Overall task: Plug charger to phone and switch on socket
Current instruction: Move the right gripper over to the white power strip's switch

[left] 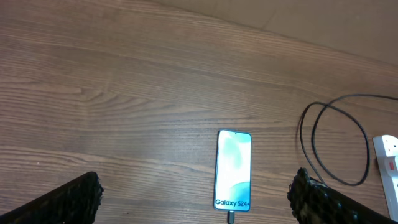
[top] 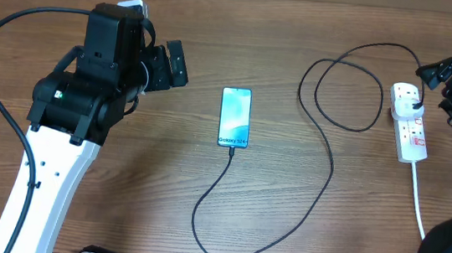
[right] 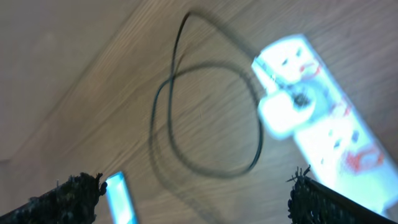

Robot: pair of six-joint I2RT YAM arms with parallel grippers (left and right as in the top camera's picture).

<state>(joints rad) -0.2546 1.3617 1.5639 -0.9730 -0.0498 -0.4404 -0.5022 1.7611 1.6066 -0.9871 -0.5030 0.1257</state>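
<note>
Overhead view: a wooden table (top: pixel 220 25) carries the phone (top: pixel 235 117), lying flat and face up near its middle with its cyan screen lit. The charger (top: pixel 330 173) — a thin black cable — meets the phone's near end and swings down toward the table's front edge. It then climbs back to the right and coils in a loose loop before reaching the socket (top: pixel 410 133), a white power strip lying well to the phone's right. The cable's far end sits at the strip's second outlet. A white cord (top: pixel 418 197) trails from the strip toward the front right corner. Only the cable's loop lies between phone and socket.

The left gripper (top: pixel 167 66) hovers left of the phone, well apart from it, jaws spread wide and empty. The right gripper (top: pixel 447 91) hangs just beside the socket's top end, also spread wide and holding nothing. It does not touch the strip.

Left wrist view makes the dark lettering at the phone's near end legible and shows the small plug tip seated in its bottom edge, framed between two black fingertips (left: pixel 74 199). Right wrist view is blurred — it gives the loop, a pale block on the strip's outlet, smears of red further along, and a corner of the phone's screen at lower left.
</note>
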